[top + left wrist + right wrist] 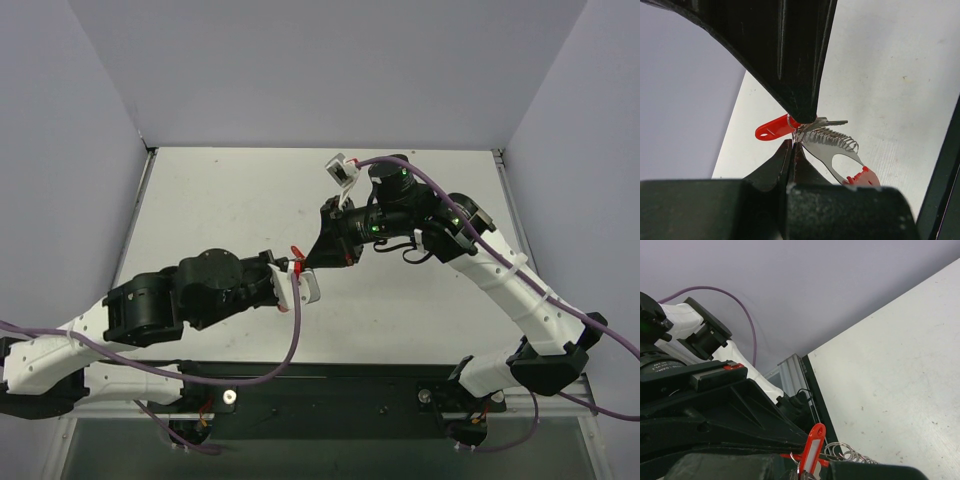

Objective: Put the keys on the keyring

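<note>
Both grippers meet above the middle of the white table [220, 200]. My left gripper [297, 273] is shut, pinching a thin silver wire of the keyring [832, 139], a silvery coiled loop joined to a flat metal piece with a red end [862, 176]. The coil also shows in the right wrist view [846, 452]. My right gripper [312, 258] comes in from the right, tapered shut, its fingers [800, 95] on the small silver key [834, 122]. A red plastic tag [771, 131] sticks out between the two grippers [812, 444]. The key's head is hidden.
A black rail [946, 170] and an aluminium frame [790, 372] run along the table's near edge. Grey walls close in the left, back and right. A purple cable [296, 335] loops under the left arm.
</note>
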Available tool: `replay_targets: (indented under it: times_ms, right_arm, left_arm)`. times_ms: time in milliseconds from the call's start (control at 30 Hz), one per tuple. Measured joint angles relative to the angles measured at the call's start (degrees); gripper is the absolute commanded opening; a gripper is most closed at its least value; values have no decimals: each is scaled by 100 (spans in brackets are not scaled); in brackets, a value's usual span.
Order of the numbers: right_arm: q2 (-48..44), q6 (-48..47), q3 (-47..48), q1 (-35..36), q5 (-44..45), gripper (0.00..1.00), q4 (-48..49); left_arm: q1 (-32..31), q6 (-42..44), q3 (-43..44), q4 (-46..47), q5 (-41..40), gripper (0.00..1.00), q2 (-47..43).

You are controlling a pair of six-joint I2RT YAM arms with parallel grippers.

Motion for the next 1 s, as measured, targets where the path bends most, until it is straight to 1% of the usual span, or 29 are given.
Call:
replay_targets:
  times_ms: [200, 533, 767, 1000]
  right_arm:
    - [15, 74, 39, -2, 79, 0, -129]
    - [90, 446, 302, -11, 315, 0, -205]
    - [105, 686, 428, -44, 590, 0, -254]
    - [87, 933, 485, -44, 835, 0, -247]
  left_arm:
    - [-374, 9, 85, -127, -616, 0, 208]
    - [-643, -15, 146, -7, -1451, 0, 393]
    - [-675, -133, 136, 267, -1878, 0, 553]
    - [-673, -269, -7, 629, -1998, 0, 498]
